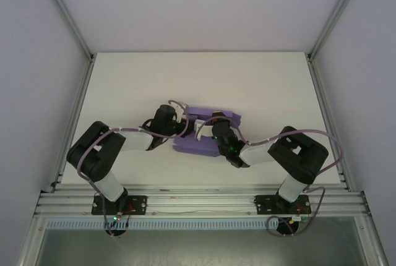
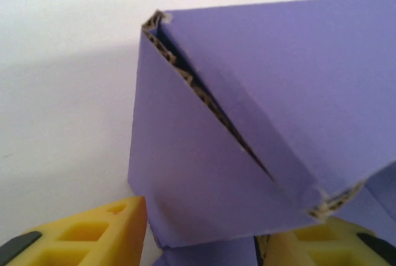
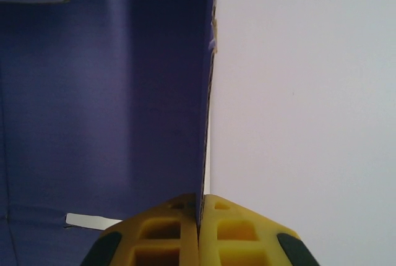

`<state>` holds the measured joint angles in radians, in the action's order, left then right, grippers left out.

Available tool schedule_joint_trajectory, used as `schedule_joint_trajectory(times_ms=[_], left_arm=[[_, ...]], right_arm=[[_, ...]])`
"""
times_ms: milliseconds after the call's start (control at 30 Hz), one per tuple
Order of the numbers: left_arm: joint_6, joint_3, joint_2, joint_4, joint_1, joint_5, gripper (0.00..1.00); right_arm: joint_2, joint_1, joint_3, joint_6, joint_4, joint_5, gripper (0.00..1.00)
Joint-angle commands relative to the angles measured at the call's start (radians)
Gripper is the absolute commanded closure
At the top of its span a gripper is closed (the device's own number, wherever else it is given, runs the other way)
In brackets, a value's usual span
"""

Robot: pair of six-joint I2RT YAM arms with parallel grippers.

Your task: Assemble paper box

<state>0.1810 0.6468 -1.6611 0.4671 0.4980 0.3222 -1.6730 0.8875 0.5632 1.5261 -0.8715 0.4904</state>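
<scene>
One white surface (image 1: 124,86) carries the paper box (image 1: 192,145), partly folded, at its centre between both arms. Right end effector (image 3: 199,207): fingers together, clamped on the edge of an upright box wall. Left end effector (image 2: 201,229): fingers apart, either side of a folded box corner.

Paper box (image 2: 204,173) partly beyond left wrist view's edge

Robot lab test cell. Bare white table (image 1: 124,86) is boxed in left, right and far by plain white panels (image 1: 31,93) on aluminium extrusion posts (image 1: 67,15). Two arm bases (image 1: 117,204) are bolted to a slotted aluminium rail (image 1: 198,199) at the near edge, with loose cables (image 1: 331,154).
</scene>
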Motion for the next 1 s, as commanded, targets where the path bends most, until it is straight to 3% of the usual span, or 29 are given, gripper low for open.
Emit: schedule_joint_trajectory(times_ms=[0, 167, 367, 433, 500, 600, 700, 767, 967], left_arm=[[-0.015, 0.042, -0.018, 0.072, 0.007, -0.094, 0.58], [-0.034, 0.077, -0.042, 0.056, 0.025, -0.180, 0.76], [-0.058, 0.089, -0.075, 0.073, 0.053, -0.208, 0.79], [-0.062, 0.084, -0.072, 0.083, 0.059, -0.202, 0.85], [-0.077, 0.084, -0.070, 0.084, 0.066, -0.205, 0.88], [-0.099, 0.076, -0.069, 0.081, 0.079, -0.210, 0.92], [-0.121, 0.061, -0.066, 0.083, 0.092, -0.209, 0.95], [-0.133, 0.040, -0.062, 0.106, 0.106, -0.218, 0.95], [-0.177, 0.025, -0.068, 0.098, 0.148, -0.215, 0.95]], right_arm=[[-0.011, 0.021, -0.004, -0.029, 0.109, -0.039, 1.00], [-0.006, 0.024, -0.001, -0.041, 0.144, -0.041, 1.00], [0.017, 0.027, 0.010, -0.101, 0.185, -0.044, 1.00], [0.038, 0.028, 0.019, -0.148, 0.218, -0.047, 0.96], [0.070, 0.027, 0.024, -0.207, 0.255, -0.050, 0.85], [0.147, 0.028, 0.028, -0.329, 0.322, -0.073, 0.58], [0.257, 0.028, 0.027, -0.489, 0.407, -0.119, 0.40], [0.345, 0.028, 0.026, -0.608, 0.482, -0.169, 0.15], [0.595, -0.030, 0.040, -1.011, 0.725, -0.383, 0.00]])
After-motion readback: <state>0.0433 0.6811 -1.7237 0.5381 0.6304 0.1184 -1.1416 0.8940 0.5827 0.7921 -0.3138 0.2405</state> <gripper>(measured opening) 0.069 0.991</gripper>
